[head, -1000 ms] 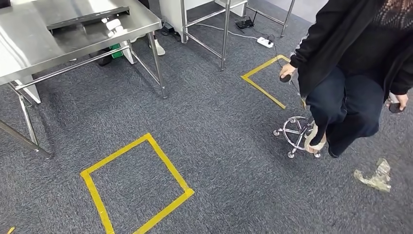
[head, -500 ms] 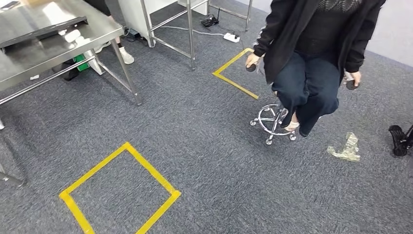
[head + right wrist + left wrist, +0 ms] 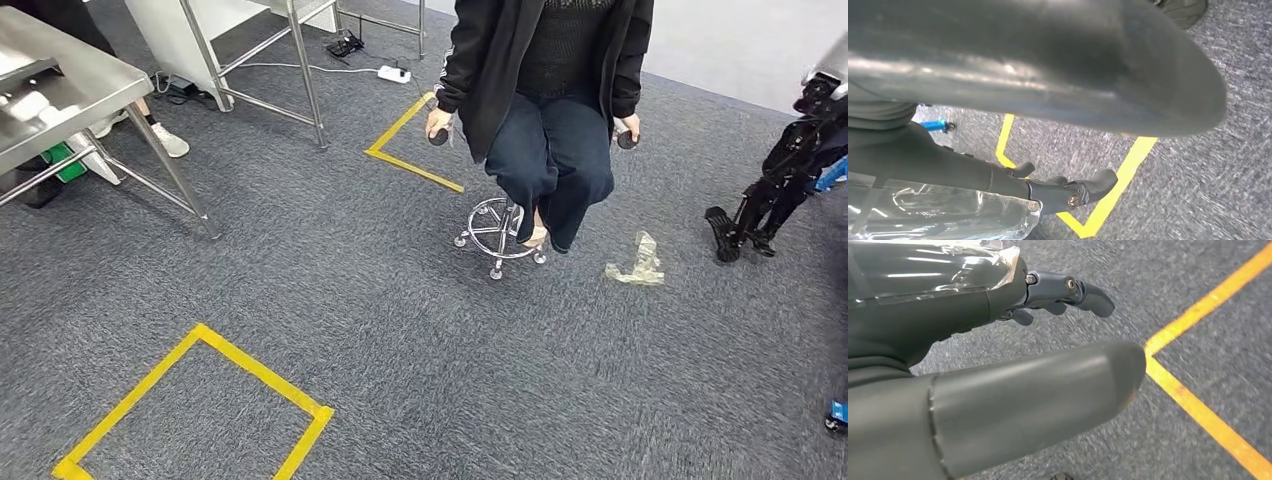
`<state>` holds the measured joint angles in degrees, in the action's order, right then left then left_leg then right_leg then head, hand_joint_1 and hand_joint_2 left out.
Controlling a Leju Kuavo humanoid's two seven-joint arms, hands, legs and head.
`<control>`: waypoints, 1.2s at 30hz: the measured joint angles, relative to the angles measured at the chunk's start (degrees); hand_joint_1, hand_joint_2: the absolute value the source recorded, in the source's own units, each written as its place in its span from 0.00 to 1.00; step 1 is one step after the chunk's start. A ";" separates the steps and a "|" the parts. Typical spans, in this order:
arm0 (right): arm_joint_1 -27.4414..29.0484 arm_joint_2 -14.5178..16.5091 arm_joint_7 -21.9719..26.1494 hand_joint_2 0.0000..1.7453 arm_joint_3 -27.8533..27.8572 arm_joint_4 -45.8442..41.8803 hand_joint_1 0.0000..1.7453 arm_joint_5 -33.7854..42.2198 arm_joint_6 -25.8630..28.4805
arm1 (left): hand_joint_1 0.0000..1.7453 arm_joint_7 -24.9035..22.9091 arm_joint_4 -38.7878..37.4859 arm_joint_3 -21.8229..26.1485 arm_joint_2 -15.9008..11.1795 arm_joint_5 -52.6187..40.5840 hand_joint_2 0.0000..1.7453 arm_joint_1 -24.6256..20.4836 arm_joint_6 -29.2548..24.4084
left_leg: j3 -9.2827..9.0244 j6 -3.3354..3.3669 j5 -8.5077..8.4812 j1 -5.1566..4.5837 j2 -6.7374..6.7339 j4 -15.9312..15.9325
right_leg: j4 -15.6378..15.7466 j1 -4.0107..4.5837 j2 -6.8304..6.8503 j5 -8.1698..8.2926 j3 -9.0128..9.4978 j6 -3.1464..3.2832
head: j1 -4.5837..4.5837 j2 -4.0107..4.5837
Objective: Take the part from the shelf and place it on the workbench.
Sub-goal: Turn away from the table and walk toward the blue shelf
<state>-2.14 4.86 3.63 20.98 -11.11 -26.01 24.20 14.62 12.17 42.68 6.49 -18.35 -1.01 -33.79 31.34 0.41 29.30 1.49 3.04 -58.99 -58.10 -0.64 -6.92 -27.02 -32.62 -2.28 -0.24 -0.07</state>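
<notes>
Both hands hang over the grey carpet, the left hand (image 3: 998, 365) and right hand (image 3: 1048, 125) with fingers loosely apart, holding nothing. No shelf or part is visible, so its weight, stiffness and grasp point cannot be judged.

The floor (image 3: 420, 330) is a grey, rough, short-pile carpet, matt throughout, marked with smooth yellow tape (image 3: 190, 400) stuck flat. At far left the steel table (image 3: 70, 75) has a brushed, reflective metal top and bright metal legs. The stool base (image 3: 497, 230) is polished chrome. The person's jacket (image 3: 500, 50) is matt black cloth. A crumpled piece of clear glossy plastic film (image 3: 636, 265) lies on the carpet at right. The left hand (image 3: 1013, 380) has a smooth, satin grey plastic thumb, with glossy clear film over its cover.
</notes>
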 joint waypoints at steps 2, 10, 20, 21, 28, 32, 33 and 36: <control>-0.04 -0.02 0.01 0.00 0.00 0.06 0.00 -0.24 -0.04 | 0.00 -0.02 -0.01 0.05 0.05 0.23 0.00 0.03 -0.07 | -0.24 0.91 -0.38 -0.06 -1.17 0.47 | -1.05 -0.08 1.42 -0.49 -0.78 -0.45 | -0.10 0.00; -0.26 -0.14 0.51 0.00 -0.02 0.16 0.00 -0.60 -1.09 | 0.00 0.47 -0.15 0.70 0.30 1.08 0.00 0.41 -0.15 | -0.57 1.45 -0.28 -0.20 -6.86 0.83 | -9.53 -0.69 7.60 -3.95 -4.41 -2.05 | -0.63 0.00; -0.47 0.10 1.18 0.00 -0.02 0.25 0.00 -0.14 -0.66 | 0.00 0.71 -0.31 1.42 0.58 0.99 0.00 0.50 -0.40 | 1.53 -1.32 6.46 -0.03 -4.15 -7.65 | 0.17 -0.74 7.34 0.09 0.65 1.41 | 0.17 0.00; -0.44 0.19 1.25 0.00 -0.02 0.25 0.00 -0.12 -0.61 | 0.00 0.63 -0.33 1.45 0.62 0.96 0.00 0.61 -0.43 | 3.51 -1.29 8.17 -0.04 -3.37 -11.62 | 0.16 -0.53 6.60 0.11 0.62 1.61 | 0.23 0.00; -0.42 0.43 1.42 0.00 -0.02 0.27 0.00 -0.11 -0.42 | 0.00 0.43 -0.38 1.54 0.64 0.96 0.00 0.86 -0.49 | 0.21 -0.49 0.25 0.10 0.37 -1.08 | -0.22 0.27 1.18 0.01 0.72 1.30 | 0.23 0.00; -0.15 0.49 1.38 0.00 -0.02 0.27 0.00 -0.11 -0.07 | 0.00 -0.07 -0.39 1.54 0.66 0.96 0.00 0.73 -0.59 | -0.20 0.45 -0.02 -0.48 -0.55 -0.08 | 0.01 0.11 -0.42 0.28 -0.22 0.24 | 0.20 0.00; -0.08 0.49 1.31 0.00 -0.02 0.27 0.00 -0.11 0.00 | 0.00 -0.08 -0.38 1.55 0.67 0.96 0.00 0.67 -0.61 | -0.26 0.78 -0.22 -0.42 -1.00 0.12 | -0.29 0.08 0.04 0.18 -0.40 0.08 | 0.20 0.00; -0.28 0.49 1.06 0.00 -0.02 0.27 0.00 -0.08 0.15 | 0.00 -0.07 -0.35 1.56 0.72 0.91 0.00 0.63 -0.74 | -0.33 1.69 -0.61 -0.34 -3.06 0.65 | -7.39 0.15 4.39 -3.21 -3.92 0.28 | -0.28 0.00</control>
<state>-2.42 5.35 4.69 20.96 -10.84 -26.09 24.35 14.55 11.82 44.24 7.21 -17.44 -0.38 -34.53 31.01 2.10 28.69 1.16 -0.01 -58.35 -65.49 -0.49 -2.53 -30.23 -36.55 -2.00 -0.51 -0.07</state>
